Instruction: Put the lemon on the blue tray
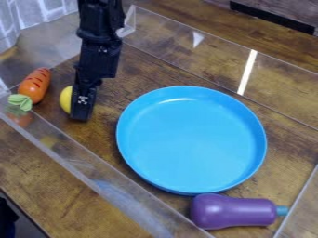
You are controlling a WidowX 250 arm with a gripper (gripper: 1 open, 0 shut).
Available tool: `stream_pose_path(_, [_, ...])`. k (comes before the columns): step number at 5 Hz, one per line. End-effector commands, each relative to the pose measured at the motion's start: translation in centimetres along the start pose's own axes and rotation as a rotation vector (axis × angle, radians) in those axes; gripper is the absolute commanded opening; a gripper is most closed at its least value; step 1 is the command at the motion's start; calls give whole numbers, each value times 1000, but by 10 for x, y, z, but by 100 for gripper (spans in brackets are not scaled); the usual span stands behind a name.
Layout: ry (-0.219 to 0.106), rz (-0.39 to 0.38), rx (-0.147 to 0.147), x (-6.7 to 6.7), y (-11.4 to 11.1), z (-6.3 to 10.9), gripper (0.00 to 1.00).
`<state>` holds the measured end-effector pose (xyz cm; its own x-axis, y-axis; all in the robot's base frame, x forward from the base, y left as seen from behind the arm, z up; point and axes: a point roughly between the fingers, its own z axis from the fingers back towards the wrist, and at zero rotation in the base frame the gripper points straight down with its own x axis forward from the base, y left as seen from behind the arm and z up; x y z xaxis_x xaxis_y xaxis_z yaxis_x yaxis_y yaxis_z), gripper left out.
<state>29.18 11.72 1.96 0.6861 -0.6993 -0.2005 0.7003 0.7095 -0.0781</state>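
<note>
You have the gripper [82, 102] down at the lemon [67, 99], its fingers overlapping the fruit in the camera view. The lemon peeks out mostly on the carrot's side of your fingers; whether they touch it, you cannot tell. The orange carrot [36, 85], with its green top, lies near your gripper, just past the lemon. On the opposite side of your gripper from the carrot sits the blue tray [191, 139], apart from your fingers, its round face turned up. Beyond the tray from your gripper, the purple eggplant [233, 212] lies close to the tray's rim.
</note>
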Motion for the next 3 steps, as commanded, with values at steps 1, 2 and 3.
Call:
stream_pose_path(1, [-4, 44, -10, -11, 6, -3, 0])
stream_pose_path(2, [-3, 52, -11, -11, 7, -2, 0])
stream_pose_path(3, [0, 60, -11, -12, 8, -1, 0])
